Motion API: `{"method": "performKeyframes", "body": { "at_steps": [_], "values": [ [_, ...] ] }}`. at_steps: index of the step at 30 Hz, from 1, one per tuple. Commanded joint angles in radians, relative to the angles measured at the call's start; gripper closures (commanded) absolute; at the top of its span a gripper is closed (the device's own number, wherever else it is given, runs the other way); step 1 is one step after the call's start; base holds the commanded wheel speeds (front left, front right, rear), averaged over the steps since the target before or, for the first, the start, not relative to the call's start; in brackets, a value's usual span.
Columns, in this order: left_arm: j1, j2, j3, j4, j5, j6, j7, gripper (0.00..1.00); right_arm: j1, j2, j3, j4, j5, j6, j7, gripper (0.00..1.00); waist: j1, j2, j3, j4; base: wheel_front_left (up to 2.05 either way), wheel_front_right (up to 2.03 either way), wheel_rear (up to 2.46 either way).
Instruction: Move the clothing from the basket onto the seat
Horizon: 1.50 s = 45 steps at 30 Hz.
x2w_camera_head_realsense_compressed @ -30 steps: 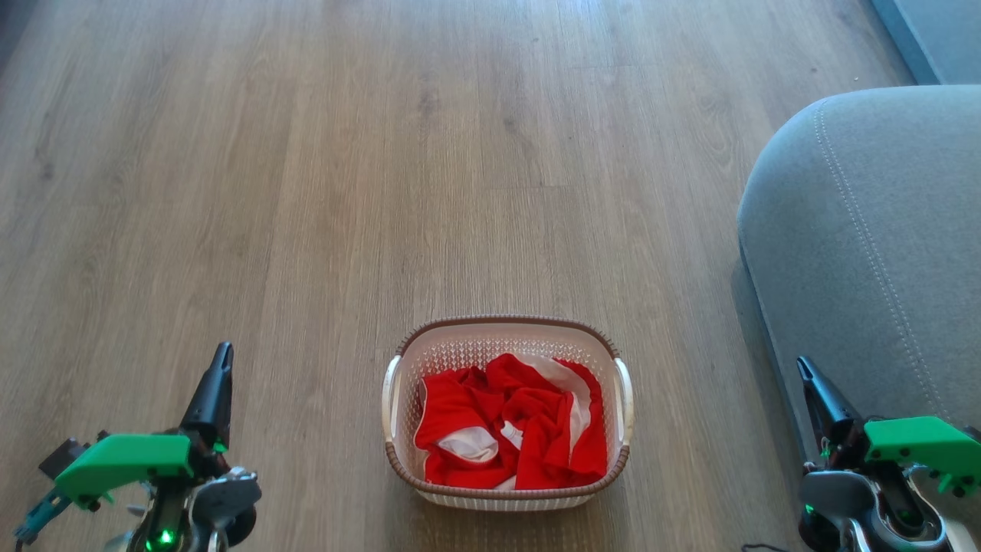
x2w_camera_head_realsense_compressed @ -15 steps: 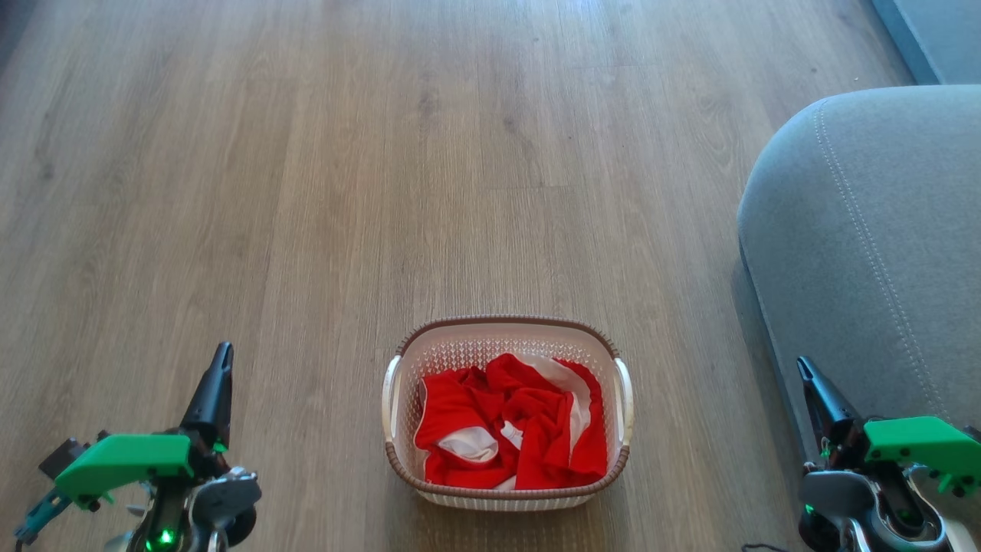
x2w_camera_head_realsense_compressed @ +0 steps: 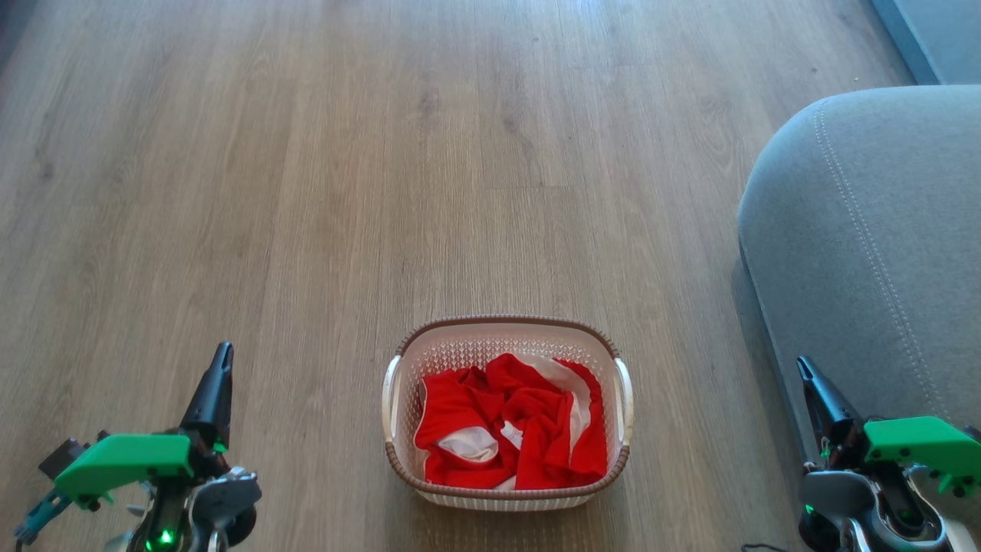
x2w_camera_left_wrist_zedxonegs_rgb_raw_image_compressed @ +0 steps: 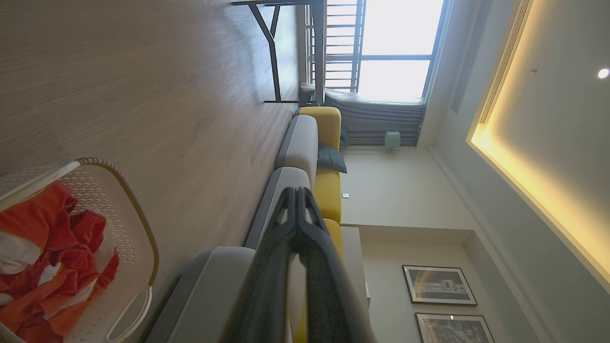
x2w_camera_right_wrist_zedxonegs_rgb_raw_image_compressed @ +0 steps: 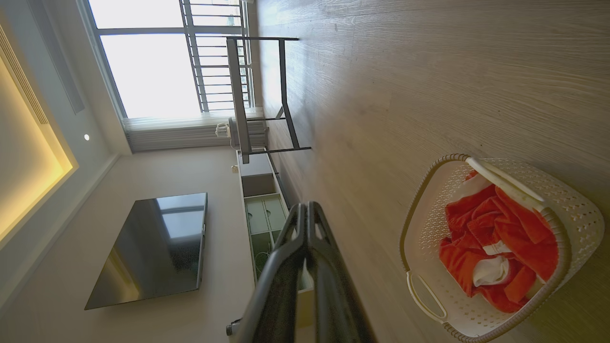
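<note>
Head view: crumpled bright red fabric clothing (x2w_camera_head_realsense_compressed: 529,429) with white panels lies inside the small cream perforated plastic basket (x2w_camera_head_realsense_compressed: 506,322) on the wood-plank floor (x2w_camera_head_realsense_compressed: 383,153), apart from the large grey upholstered seat (x2w_camera_head_realsense_compressed: 866,253) at right; left gripper (x2w_camera_head_realsense_compressed: 220,364) and right gripper (x2w_camera_head_realsense_compressed: 806,376) flank the basket, jaws clenched and empty. Left wrist view: dark jaws pressed together, basket with clothing at lower left. Right wrist view: jaws likewise pressed together, basket with clothing at lower right.
</note>
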Motion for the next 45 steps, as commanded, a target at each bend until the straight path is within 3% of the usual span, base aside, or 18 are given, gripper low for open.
{"method": "performKeyframes", "body": {
  "at_steps": [1, 29, 30, 35, 45],
  "values": [
    [-0.056, 0.007, 0.036, -0.035, -0.004, -0.007, 0.007, 1.00, -0.051, -0.006, 0.017, -0.036, -0.007, 0.007, 0.007, 1.00, 0.0000, 0.0000, 0.000, 0.000, 0.00, 0.00, 0.00],
    [-0.056, 0.007, 0.036, -0.035, -0.004, -0.007, 0.007, 1.00, -0.051, -0.006, 0.018, -0.036, -0.007, 0.007, 0.007, 1.00, 0.0000, 0.0000, 0.000, 0.000, 0.00, 0.00, 0.00],
    [0.001, 0.000, -0.001, 0.003, 0.000, 0.001, -0.001, 0.00, 0.000, 0.001, 0.000, 0.003, 0.000, 0.000, 0.000, 0.00, 0.0000, 0.0000, 0.000, 0.000, 0.00, 0.00, 0.00],
    [0.044, -0.003, -0.004, 0.071, 0.001, 0.001, -0.002, 0.00, 0.025, 0.008, 0.007, 0.071, 0.000, 0.000, -0.001, 0.00, 0.0000, 0.0000, 0.001, 0.000, 0.00, 0.00, 0.00],
    [0.000, 0.001, -0.016, 0.087, 0.023, 0.000, -0.031, 0.00, -0.017, -0.001, 0.025, 0.072, -0.018, 0.001, -0.017, 0.00, 0.0000, 0.0000, 0.004, 0.000, 0.00, 0.00, 0.00]
  ]
}}
